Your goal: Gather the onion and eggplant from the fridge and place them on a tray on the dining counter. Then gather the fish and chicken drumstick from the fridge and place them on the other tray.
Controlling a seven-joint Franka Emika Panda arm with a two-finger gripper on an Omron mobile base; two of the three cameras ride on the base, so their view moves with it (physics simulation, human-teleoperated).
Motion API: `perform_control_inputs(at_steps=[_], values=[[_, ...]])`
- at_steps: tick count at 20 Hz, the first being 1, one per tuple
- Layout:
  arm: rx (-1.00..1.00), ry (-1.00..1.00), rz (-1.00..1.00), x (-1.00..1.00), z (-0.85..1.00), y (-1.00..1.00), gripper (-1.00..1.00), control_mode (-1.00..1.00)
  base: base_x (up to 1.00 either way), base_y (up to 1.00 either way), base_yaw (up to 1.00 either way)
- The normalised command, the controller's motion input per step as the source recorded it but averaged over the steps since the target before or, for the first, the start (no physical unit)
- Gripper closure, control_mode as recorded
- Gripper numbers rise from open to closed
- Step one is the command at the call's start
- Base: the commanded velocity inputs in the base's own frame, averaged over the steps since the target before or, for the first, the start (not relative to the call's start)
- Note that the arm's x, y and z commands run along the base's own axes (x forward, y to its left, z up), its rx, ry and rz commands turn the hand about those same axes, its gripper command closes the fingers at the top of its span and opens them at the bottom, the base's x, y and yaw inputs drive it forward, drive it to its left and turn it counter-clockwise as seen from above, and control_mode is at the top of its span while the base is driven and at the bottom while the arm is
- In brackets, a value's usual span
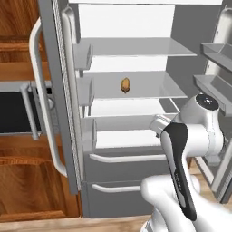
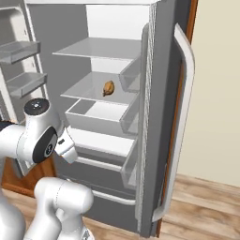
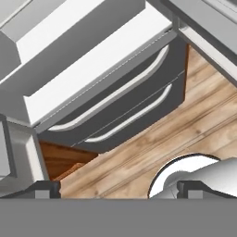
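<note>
L base: fridge (image 1: 136, 27) wide open, onion (image 1: 125, 85) sitting mid-shelf, arm down at 4 o'clock | R base: onion (image 2: 108, 88) on 2nd shelf, 2 o'clock of the arm | hand cam: jaws spread wide, nothing between 'em, drawers (image 3: 125, 111) & wood floor (image 3: 194, 120) ahead

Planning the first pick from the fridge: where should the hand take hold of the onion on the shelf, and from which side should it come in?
The onion stands alone on the middle shelf, taller than wide. Grip across its widest middle, fingers on its left and right flanks. Come in level from the open front: the shelf above likely blocks a top-down reach. The hand is open, pointing at the lower drawers.
</note>
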Motion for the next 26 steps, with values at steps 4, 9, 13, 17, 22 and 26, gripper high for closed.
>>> perform_control_inputs(at_steps=[4, 9, 13, 17, 22, 26], values=[[0.00, 0.00, 0.00, 0.00, 0.00, 0.00, -1.00, 1.00, 0.44, 0.11, 0.00], [0.00, 0.00, 0.00, 0.00, 0.00, 0.00, -1.00, 1.00, 0.45, 0.13, -0.01], [0.00, 0.00, 0.00, 0.00, 0.00, 0.00, -1.00, 1.00, 0.46, 0.15, -0.01], [0.00, 0.00, 0.00, 0.00, 0.00, 0.00, -1.00, 1.00, 0.42, 0.18, -0.02], [0.00, 0.00, 0.00, 0.00, 0.00, 0.00, -1.00, 1.00, 0.34, 0.16, -0.02], [-0.01, 0.02, 0.00, 0.06, 0.00, 0.03, -1.00, -1.00, 0.22, 0.12, -0.01]])
